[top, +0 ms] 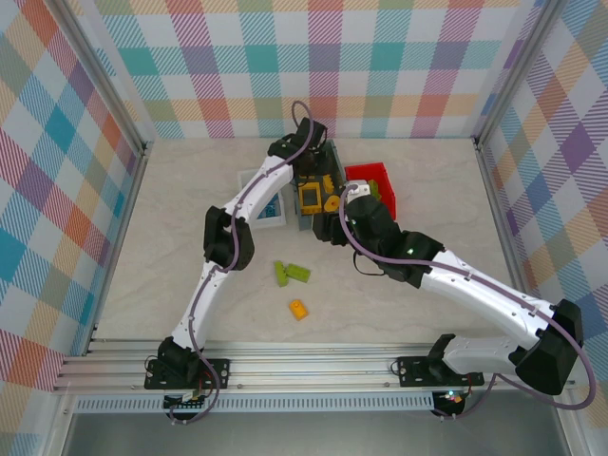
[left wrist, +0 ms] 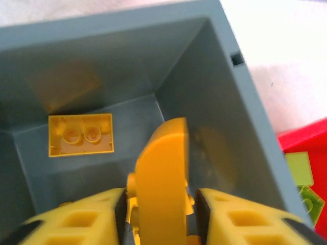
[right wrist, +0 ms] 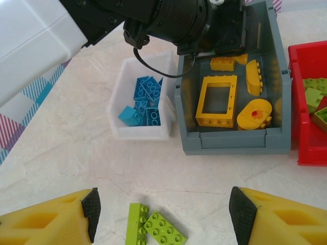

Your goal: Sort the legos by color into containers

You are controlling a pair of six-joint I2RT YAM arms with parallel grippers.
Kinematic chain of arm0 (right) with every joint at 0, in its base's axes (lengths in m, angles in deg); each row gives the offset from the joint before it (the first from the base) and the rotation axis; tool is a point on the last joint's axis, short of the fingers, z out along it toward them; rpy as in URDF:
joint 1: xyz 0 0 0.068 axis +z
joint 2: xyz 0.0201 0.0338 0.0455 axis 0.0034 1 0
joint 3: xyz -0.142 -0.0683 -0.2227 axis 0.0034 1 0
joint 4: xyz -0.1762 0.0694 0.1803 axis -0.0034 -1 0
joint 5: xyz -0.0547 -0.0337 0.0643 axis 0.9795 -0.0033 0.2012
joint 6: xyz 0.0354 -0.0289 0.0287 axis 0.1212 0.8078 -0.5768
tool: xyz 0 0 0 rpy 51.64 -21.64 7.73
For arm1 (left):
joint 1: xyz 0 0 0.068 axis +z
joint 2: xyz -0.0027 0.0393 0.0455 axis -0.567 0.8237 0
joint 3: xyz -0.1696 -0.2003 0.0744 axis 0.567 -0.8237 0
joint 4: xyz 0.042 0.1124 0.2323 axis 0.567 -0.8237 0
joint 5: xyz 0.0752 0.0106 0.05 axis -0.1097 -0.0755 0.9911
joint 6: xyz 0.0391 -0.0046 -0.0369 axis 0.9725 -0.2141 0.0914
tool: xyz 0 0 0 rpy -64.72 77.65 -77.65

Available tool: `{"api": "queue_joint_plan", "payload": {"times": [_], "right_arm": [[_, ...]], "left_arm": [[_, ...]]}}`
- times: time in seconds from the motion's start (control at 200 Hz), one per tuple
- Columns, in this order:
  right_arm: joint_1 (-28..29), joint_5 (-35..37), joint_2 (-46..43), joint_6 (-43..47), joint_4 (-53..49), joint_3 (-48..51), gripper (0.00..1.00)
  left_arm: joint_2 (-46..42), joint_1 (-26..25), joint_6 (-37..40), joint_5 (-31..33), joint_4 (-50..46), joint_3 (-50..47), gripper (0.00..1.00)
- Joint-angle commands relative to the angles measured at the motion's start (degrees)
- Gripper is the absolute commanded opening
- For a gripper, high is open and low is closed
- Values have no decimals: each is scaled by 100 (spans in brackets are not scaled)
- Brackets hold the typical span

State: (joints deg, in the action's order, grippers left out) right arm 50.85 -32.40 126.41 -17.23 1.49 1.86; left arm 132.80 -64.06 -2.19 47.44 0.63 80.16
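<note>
My left gripper (left wrist: 161,219) hangs inside the deep grey bin (left wrist: 214,102). Its jaws stand open, with a thin gap on each side of a curved yellow lego (left wrist: 163,173) between its fingers. A yellow brick (left wrist: 80,135) lies studs down on the bin floor. My right gripper (right wrist: 163,214) is open and empty above two green legos (right wrist: 156,229) lying together on the table. An orange lego (top: 298,309) lies nearer the arm bases. The white tray (right wrist: 138,133) holds several blue legos (right wrist: 143,99). The red bin (right wrist: 306,148) holds green ones (right wrist: 317,97).
The grey bin (right wrist: 235,143) also holds a hollow yellow frame (right wrist: 217,101) and other yellow pieces. The left arm (right wrist: 168,20) reaches over the back of the bins. The three containers stand side by side at mid table (top: 318,190), within checkered walls.
</note>
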Motion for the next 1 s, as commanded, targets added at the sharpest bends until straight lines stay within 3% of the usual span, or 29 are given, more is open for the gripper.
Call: {"api": "queue_joint_plan", "payload": {"times": [0.0, 0.16, 0.34, 0.49, 0.615, 0.795, 0.995], "right_arm": [[-36, -122, 48, -96, 117, 48, 70], [-78, -148, 98, -60, -369, -3, 70], [119, -448, 584, -231, -1153, -256, 61], [884, -521, 1603, -648, -1355, -662, 58], [1204, -709, 2505, -1313, -1576, -1129, 57], [1240, -1352, 3506, -1998, -1696, -1459, 61], [1207, -1658, 4168, -1806, -1612, -1797, 65]], "left_arm": [[-86, 69, -180, -408, -142, 170, 55], [-771, 17, -291, -504, -222, 27, 57], [-2085, -52, -432, -167, -229, -673, 56], [-4022, -78, -586, 677, -160, -2400, 57], [-6113, 29, -761, 1251, -48, -4626, 60], [-8686, 161, -1115, 1124, -512, -7067, 64], [-10520, 159, -1176, 1072, -1863, -8170, 66]]}}
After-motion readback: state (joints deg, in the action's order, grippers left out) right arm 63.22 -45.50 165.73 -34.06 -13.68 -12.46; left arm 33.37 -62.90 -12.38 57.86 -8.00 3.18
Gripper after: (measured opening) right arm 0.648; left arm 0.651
